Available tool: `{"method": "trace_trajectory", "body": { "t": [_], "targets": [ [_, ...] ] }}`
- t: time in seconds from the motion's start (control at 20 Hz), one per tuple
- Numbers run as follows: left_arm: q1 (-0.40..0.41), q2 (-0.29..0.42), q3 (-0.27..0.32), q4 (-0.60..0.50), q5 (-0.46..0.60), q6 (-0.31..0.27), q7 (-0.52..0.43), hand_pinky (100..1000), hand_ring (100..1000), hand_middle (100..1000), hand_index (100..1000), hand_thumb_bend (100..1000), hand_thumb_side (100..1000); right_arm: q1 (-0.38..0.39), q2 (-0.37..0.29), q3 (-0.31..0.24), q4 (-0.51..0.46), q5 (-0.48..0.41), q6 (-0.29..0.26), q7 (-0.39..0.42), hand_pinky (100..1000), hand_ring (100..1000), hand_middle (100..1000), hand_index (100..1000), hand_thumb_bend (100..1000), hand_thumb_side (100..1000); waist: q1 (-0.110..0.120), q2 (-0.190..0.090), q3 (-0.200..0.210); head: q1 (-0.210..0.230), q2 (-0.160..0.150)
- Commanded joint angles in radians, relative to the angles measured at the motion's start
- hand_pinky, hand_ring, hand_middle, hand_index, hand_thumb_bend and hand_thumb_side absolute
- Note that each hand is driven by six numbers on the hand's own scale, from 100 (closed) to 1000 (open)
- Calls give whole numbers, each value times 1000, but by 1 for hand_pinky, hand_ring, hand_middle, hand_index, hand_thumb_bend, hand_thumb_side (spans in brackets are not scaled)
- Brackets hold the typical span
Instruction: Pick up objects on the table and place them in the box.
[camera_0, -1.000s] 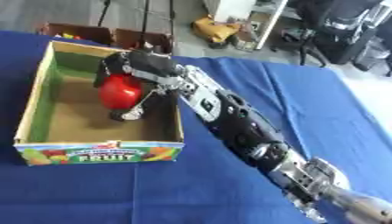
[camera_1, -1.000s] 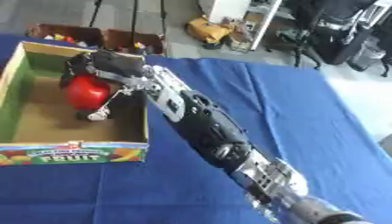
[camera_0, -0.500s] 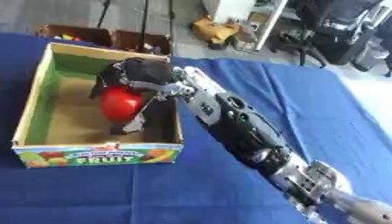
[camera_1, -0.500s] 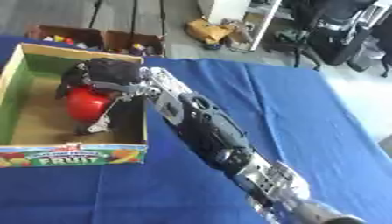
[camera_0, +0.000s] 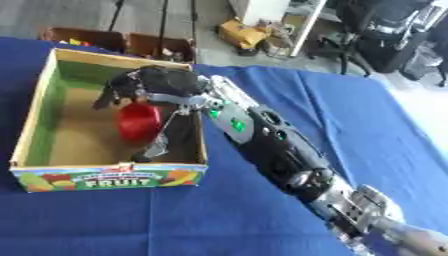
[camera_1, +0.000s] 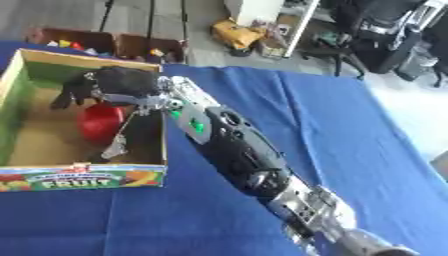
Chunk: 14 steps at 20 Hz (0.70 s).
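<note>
Inside cardboard fruit box on blue table, right robot hand over red obj, fingers spread, not gripping

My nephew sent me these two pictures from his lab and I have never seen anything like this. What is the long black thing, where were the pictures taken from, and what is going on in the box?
The long black thing is the right arm of a humanoid robot, steered by a person. It ends in a hand with fingers and a thumb. Both pictures come from a stereo camera in the robot's head, looking down at the same moment, one from each eye, so they nearly match. The surface is a table under a blue cloth. On it stands an open cardboard box with FRUIT printed on its front. The hand reaches over the box, its fingers spread above a red object that sits inside. Whether the fingers touch it is hard to tell. The left hand does not show. Beyond the table lie floor, crates and chairs.
</note>
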<state>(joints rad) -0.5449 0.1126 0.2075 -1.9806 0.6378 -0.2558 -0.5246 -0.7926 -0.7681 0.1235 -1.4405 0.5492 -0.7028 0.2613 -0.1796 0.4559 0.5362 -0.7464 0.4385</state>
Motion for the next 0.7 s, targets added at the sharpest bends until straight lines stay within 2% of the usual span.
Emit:
{"method": "trace_trajectory", "body": {
  "t": [0.05,0.35,0.55,0.6,0.7],
  "targets": [
    [-4,10,4,-19,-3,4,2,703,678,763,903,100,924,-12,-17,-41,-53,-55,31,-38,463,622,636,857,586,622,16,-28,-7,6,3],
    [3,12,7,-19,-5,6,9,704,680,763,903,100,922,5,-4,-111,-184,-144,116,-127,454,604,622,862,540,651,25,-38,-33,30,16],
    [13,13,7,-19,-7,6,13,704,681,763,902,100,922,14,-6,-167,-282,-205,150,-187,471,619,634,848,524,707,38,-45,-58,53,28],
    [15,13,8,-19,-7,6,14,703,683,763,903,100,921,19,-7,-182,-308,-221,157,-203,477,627,636,831,464,728,42,-48,-65,58,35],
    [20,13,10,-19,-8,5,19,702,684,764,903,100,922,37,-12,-208,-359,-252,169,-235,480,627,630,826,457,740,51,-53,-80,74,46]
  ]
}}
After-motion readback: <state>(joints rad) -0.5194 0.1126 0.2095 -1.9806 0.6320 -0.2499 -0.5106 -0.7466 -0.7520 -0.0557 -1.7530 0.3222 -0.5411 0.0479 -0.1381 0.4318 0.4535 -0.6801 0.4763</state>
